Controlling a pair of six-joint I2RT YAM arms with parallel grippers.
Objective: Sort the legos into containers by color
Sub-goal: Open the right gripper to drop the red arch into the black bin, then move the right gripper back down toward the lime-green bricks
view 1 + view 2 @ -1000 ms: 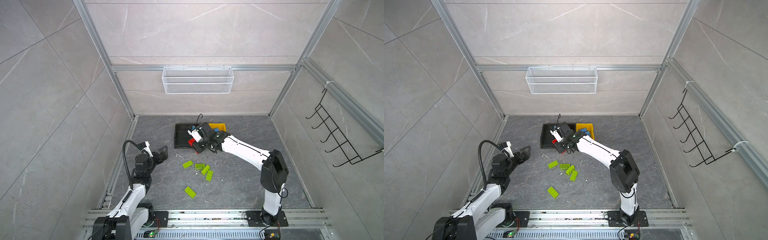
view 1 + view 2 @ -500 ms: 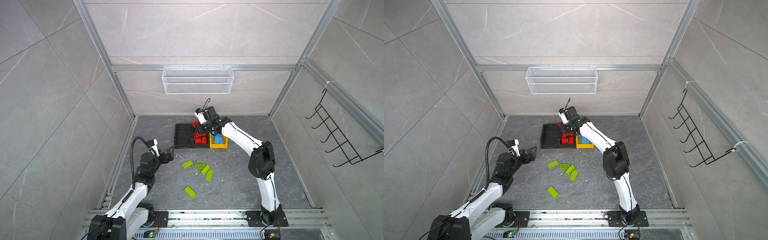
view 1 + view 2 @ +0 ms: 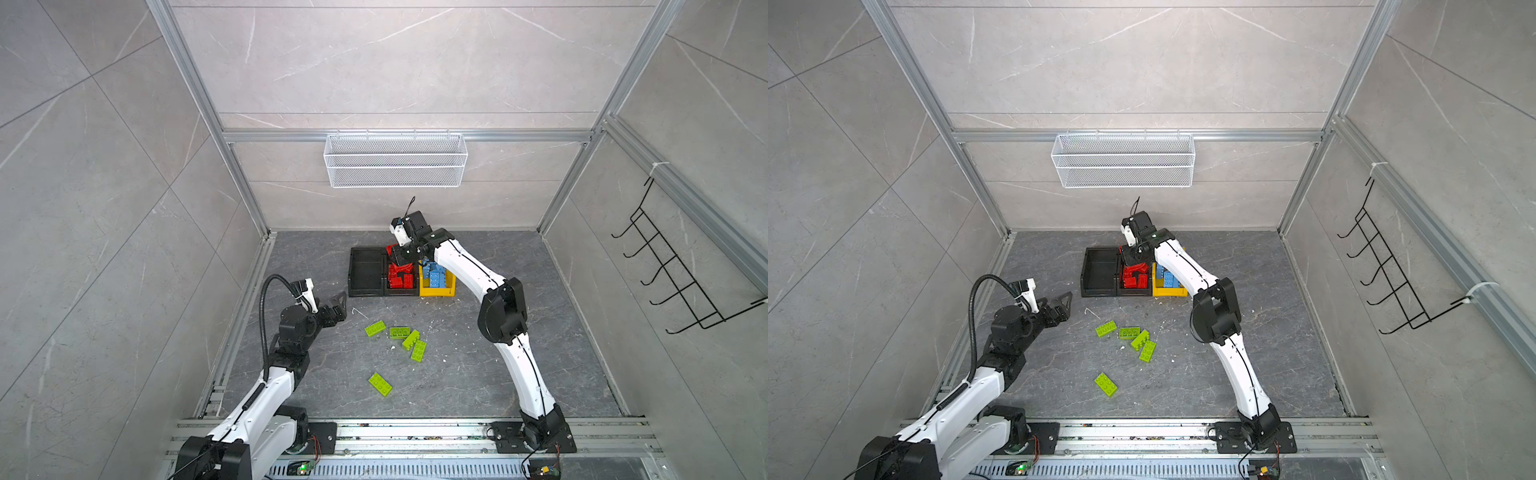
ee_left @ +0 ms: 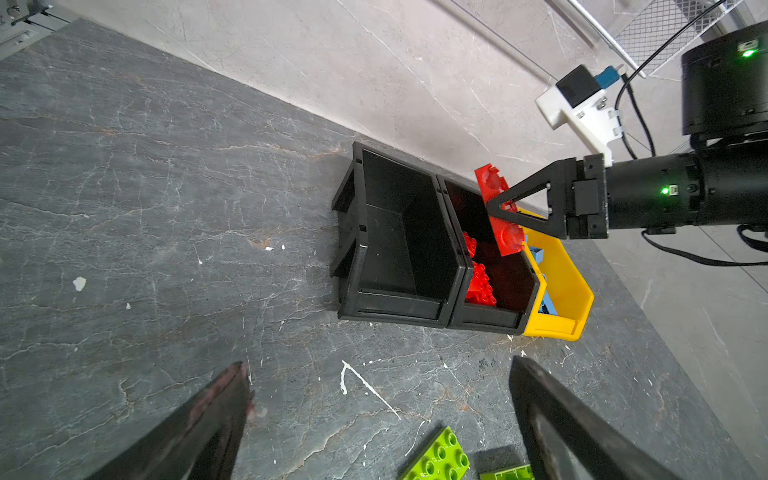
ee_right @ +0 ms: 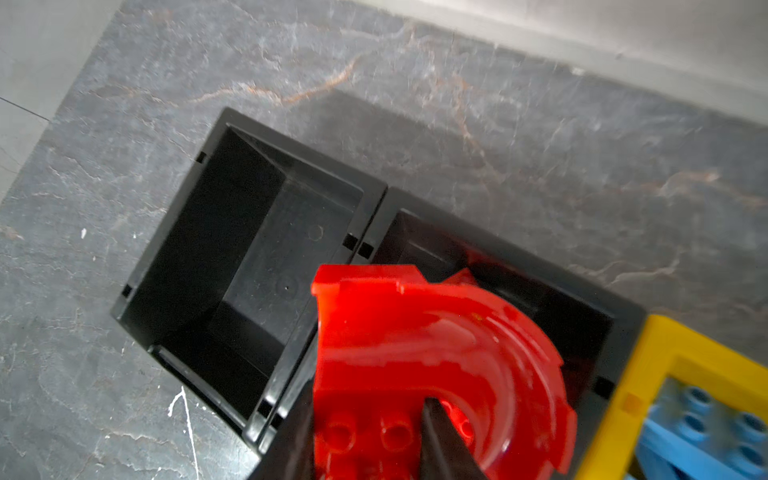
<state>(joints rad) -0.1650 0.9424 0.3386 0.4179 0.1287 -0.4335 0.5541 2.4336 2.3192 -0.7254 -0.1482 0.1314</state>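
Three containers stand in a row near the back wall: an empty black bin [image 3: 365, 270], a black bin [image 3: 401, 292] holding red legos [image 3: 401, 279], and a yellow bin [image 3: 436, 292] holding blue legos [image 3: 434, 276]. My right gripper [image 3: 401, 259] [image 5: 368, 403] hangs over the middle bin, shut on a red arch piece [image 5: 436, 345] [image 4: 509, 239]. Several lime green legos [image 3: 400, 332] lie on the grey floor in front of the bins, one apart [image 3: 380, 384]. My left gripper [image 3: 338, 305] [image 4: 379, 363] is open above bare floor, left of the green legos.
A white wire basket [image 3: 395, 160] hangs on the back wall above the bins. A black wire hook rack [image 3: 673, 274] is on the right wall. Metal rails run along the floor's front and left edges. White flecks dot the floor.
My right arm has swung up and back, carrying the red arch piece from the bins' front to above the middle bin. My left gripper has moved slightly right, staying open.
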